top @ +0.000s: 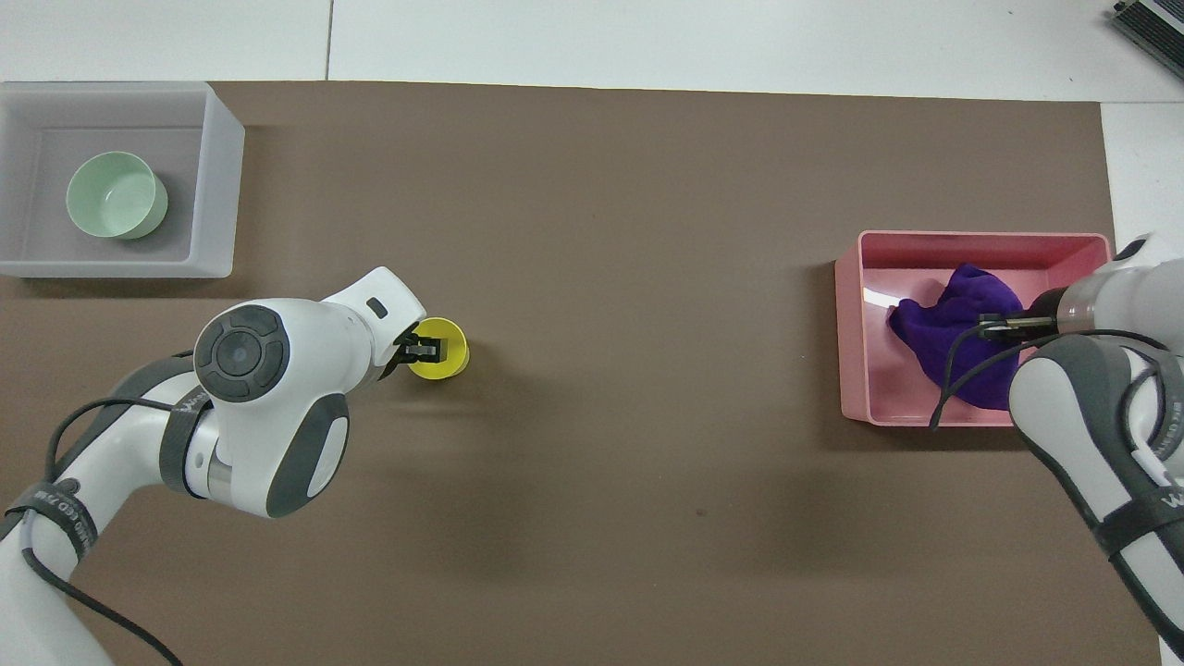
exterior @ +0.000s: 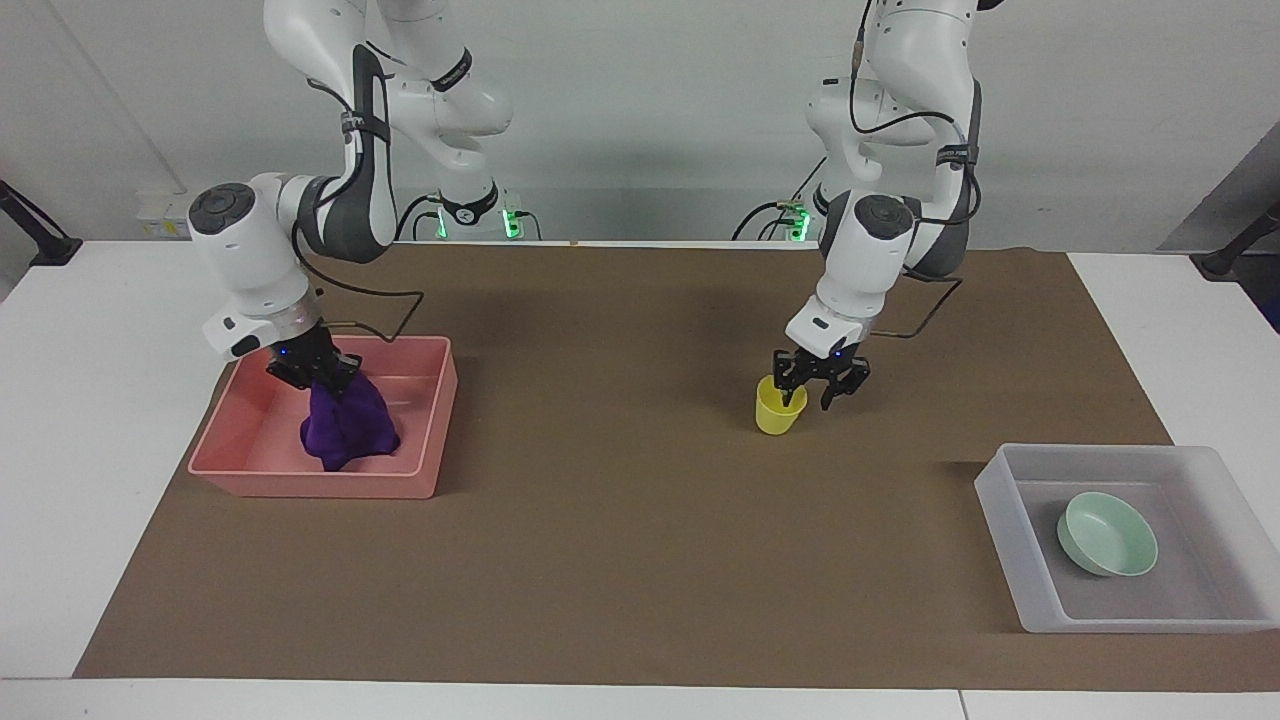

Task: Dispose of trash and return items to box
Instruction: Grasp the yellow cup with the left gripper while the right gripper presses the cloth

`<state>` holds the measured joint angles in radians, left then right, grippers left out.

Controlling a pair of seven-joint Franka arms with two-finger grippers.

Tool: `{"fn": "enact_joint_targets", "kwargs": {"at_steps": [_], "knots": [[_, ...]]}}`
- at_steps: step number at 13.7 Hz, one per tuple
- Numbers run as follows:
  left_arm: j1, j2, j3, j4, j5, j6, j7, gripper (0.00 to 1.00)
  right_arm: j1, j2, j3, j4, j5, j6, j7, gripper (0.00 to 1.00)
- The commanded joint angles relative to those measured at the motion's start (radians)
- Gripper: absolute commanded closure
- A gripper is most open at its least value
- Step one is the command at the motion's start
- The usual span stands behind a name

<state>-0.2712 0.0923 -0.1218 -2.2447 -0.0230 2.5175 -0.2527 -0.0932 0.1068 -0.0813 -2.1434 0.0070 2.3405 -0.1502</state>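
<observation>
Facing view: left gripper (exterior: 810,385) closes on the yellow cup's rim mid-worktop, could tip; right gripper (exterior: 318,372) clenched on purple cloth (exterior: 348,430), which is being lowered into the pink tray (exterior: 425,455).

- The cup (exterior: 780,411) stands on the mat (exterior: 620,560), with one finger of the left gripper (exterior: 812,392) inside its rim.
- The cloth (exterior: 348,430) lies in the pink tray (exterior: 432,440), directly under the right gripper (exterior: 322,381).
- The bowl (exterior: 1106,534) sits in the box (exterior: 1010,540), well apart from the left gripper, at that arm's end of the table.

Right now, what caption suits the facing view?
One claw lowers purple cloth into pink tray; another closes on yellow cup.
</observation>
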Motion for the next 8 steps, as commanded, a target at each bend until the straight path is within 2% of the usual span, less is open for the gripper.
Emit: {"fn": "enact_joint_targets", "kwargs": {"at_steps": [1,2,3,4,8], "knots": [[-0.020,-0.023,0.016,-0.030,0.012,0.026,-0.014,1.00,-0.002,0.022,0.005,-0.006,-0.010,0.034,0.041,0.68],[-0.019,-0.014,0.017,0.005,0.012,0.018,-0.013,1.00,-0.002,0.022,0.006,-0.006,-0.009,0.036,0.043,0.52],[-0.020,-0.003,0.017,0.045,0.012,-0.003,-0.013,1.00,-0.002,0.022,0.006,-0.006,-0.009,0.036,0.043,0.29],[-0.019,-0.009,0.017,0.043,0.012,-0.037,-0.008,1.00,-0.002,0.022,0.005,-0.006,-0.009,0.034,0.043,0.00],[0.056,-0.048,0.027,0.063,0.012,-0.121,0.010,1.00,0.003,0.007,0.015,0.019,-0.010,0.019,0.043,0.00]]}}
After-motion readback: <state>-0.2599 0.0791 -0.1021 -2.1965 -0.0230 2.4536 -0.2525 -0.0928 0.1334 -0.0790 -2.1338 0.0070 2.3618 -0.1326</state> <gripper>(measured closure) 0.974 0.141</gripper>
